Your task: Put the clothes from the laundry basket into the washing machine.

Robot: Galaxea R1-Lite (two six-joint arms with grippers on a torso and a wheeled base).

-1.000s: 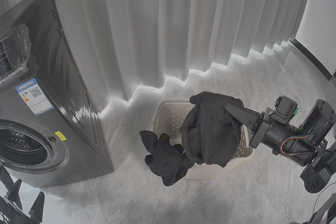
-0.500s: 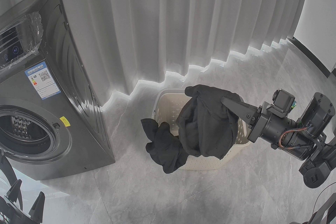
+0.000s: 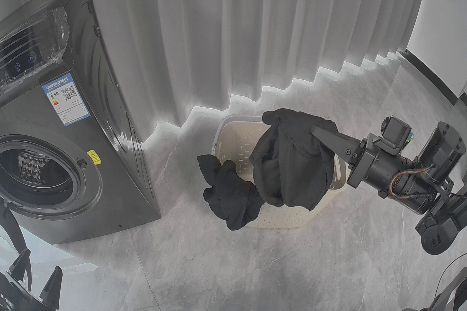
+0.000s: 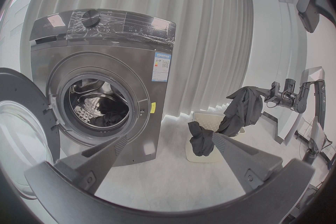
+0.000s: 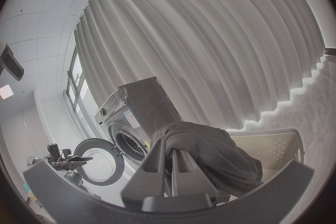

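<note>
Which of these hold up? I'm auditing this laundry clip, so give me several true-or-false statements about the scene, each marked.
The right gripper is shut on a black garment. True.
The washing machine has its door closed. False: the door stands open.
The left gripper is open and empty. True.
The basket lies tipped on its side. False: it stands upright on the floor.
The drum is empty. False: dark clothes lie inside.
</note>
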